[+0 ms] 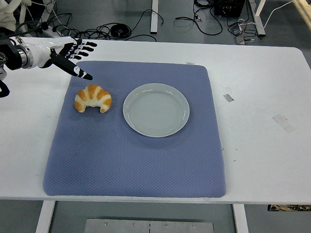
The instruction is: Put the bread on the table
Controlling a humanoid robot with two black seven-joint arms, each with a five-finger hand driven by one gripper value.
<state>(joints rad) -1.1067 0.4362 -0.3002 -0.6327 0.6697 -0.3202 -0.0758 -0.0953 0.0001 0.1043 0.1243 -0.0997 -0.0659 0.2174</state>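
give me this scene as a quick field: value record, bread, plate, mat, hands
bread: golden-brown striped croissant, lying on the mat, left of the plate, not touched
plate: round pale grey-green plate, nothing on it, on the mat
mat: blue-purple padded fabric mat spread on the white table
left hand: black-and-white left hand above the mat's far left corner, fingers spread, holding nothing
right hand: not in view
task state: bread rests on the mat, released
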